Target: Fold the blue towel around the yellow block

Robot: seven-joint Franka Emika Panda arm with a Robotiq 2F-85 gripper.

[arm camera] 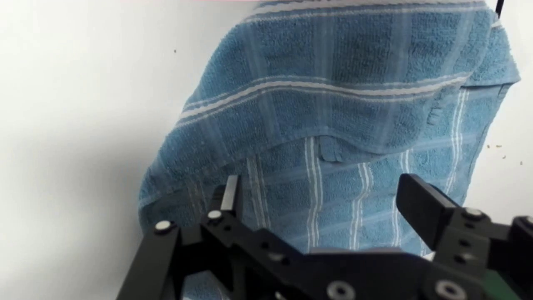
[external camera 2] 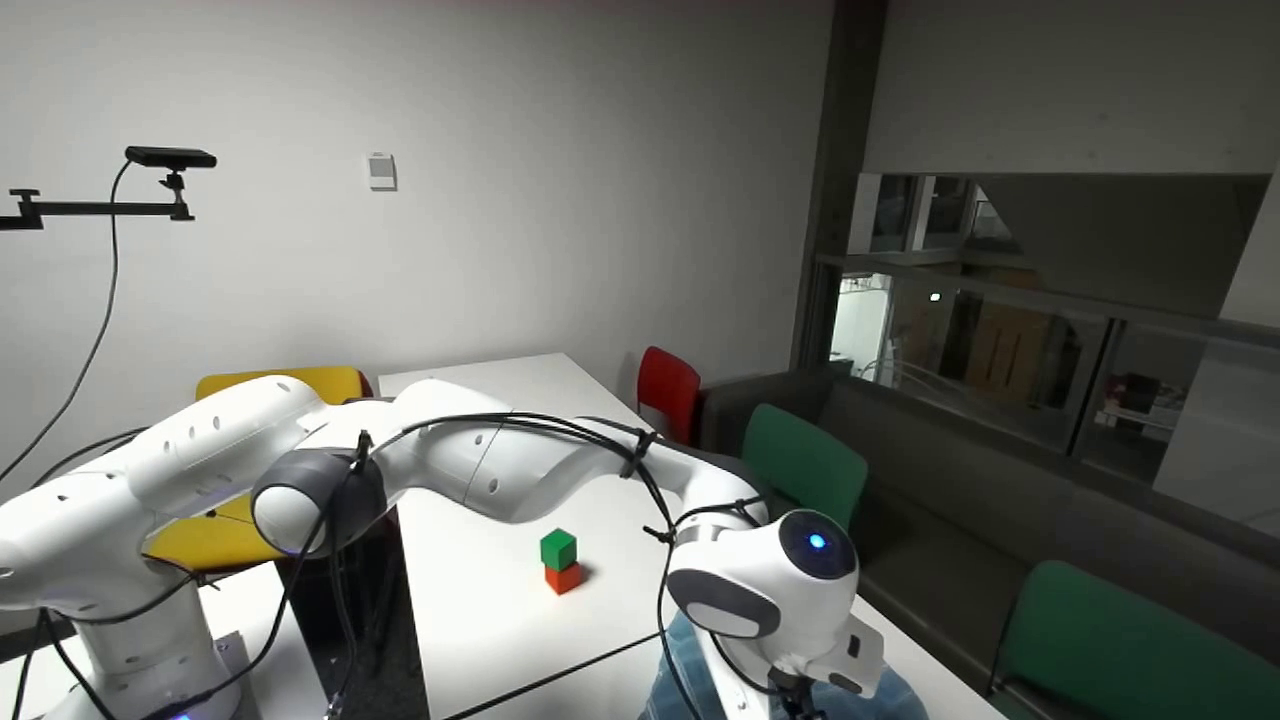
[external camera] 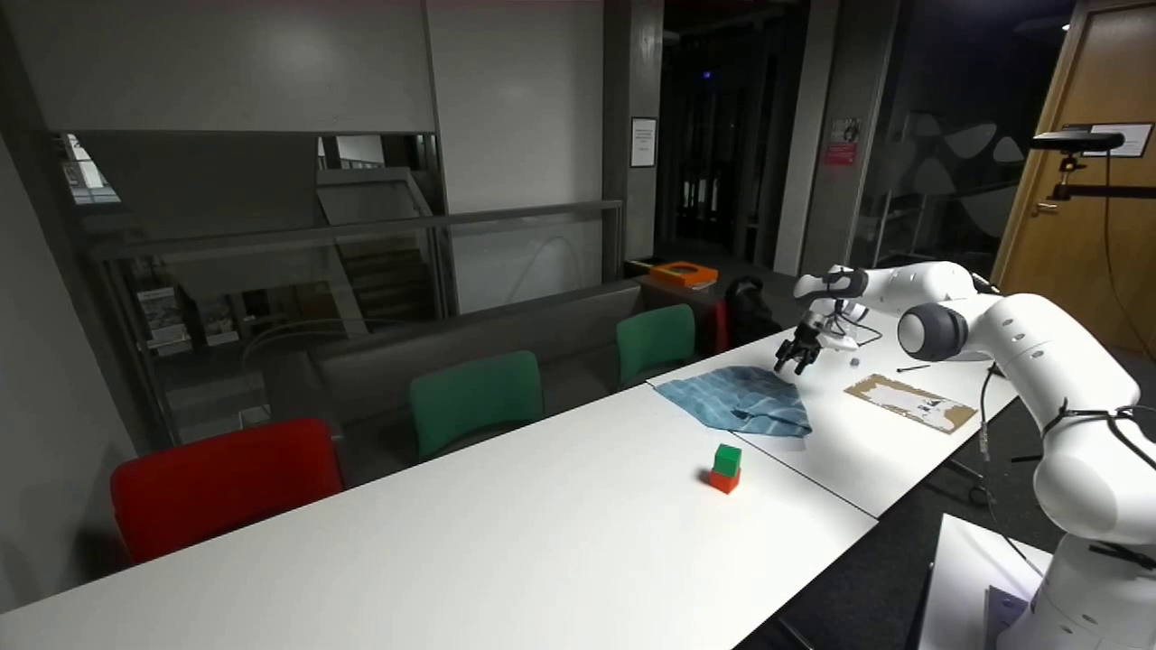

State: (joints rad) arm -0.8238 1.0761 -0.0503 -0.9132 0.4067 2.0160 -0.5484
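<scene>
my claw [arm camera: 320, 189] has its jaws spread wide with nothing between them, over the towel [arm camera: 329, 125] in the wrist view; whether it touches cloth i can't tell. from it the flap [arm camera: 316, 62] lies at 12 o'clock, long axis roughly 8 to 2, its edge just ahead. the jaws face each other 9 to 3, so nearly along that edge; i judge they want a turn before i can pinch it. the yellow block shows in no view; my guess is under the flap. farther off, in an exterior view, the green-on-red stack [external camera: 725, 468] stands apart, at 6 o'clock from the towel.
</scene>
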